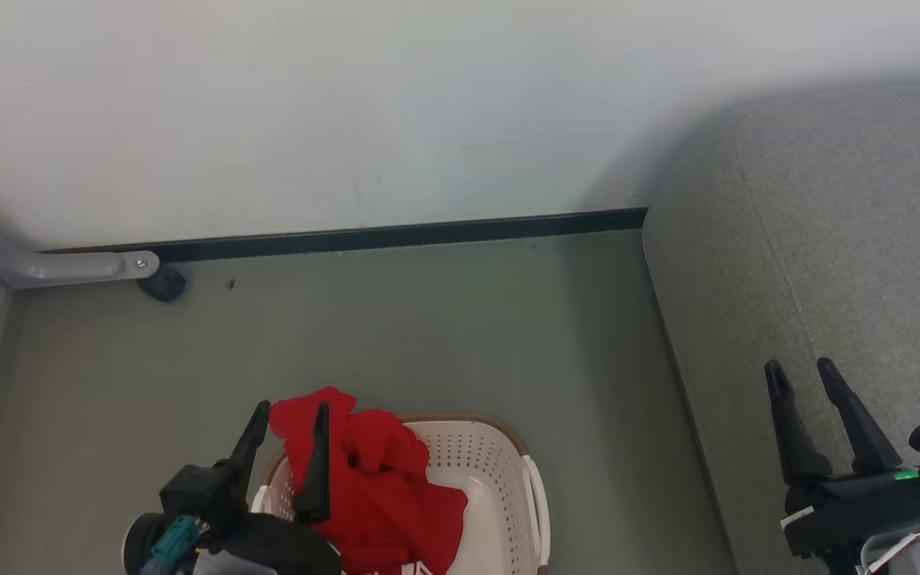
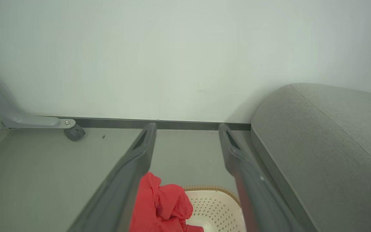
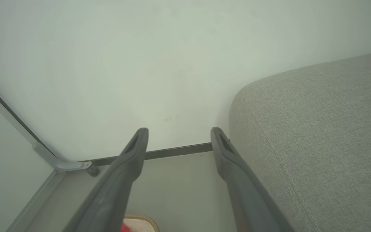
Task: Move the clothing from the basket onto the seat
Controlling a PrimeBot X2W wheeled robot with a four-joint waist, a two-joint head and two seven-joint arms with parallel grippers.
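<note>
Red clothing [image 1: 376, 479] is heaped in the cream basket [image 1: 500, 479] on the floor, rising over its far left rim. My left gripper [image 1: 292, 415] hovers open above the basket's left side, fingers straddling the top of the heap without touching it. The left wrist view looks down past open fingers at the clothing [image 2: 161, 206] and the basket [image 2: 214, 209]. The grey seat [image 1: 851, 263] fills the right side. My right gripper [image 1: 802, 374] is open over the seat's front part, holding nothing. A corner of the basket [image 3: 140, 224] peeks in at the bottom of the right wrist view, beside the seat [image 3: 317, 145].
A white wall with a dark baseboard [image 1: 396, 235] runs behind. A grey metal bracket with a black foot [image 1: 160, 281] sits on the floor at the back left. Bare grey floor [image 1: 428, 335] lies between basket, wall and seat.
</note>
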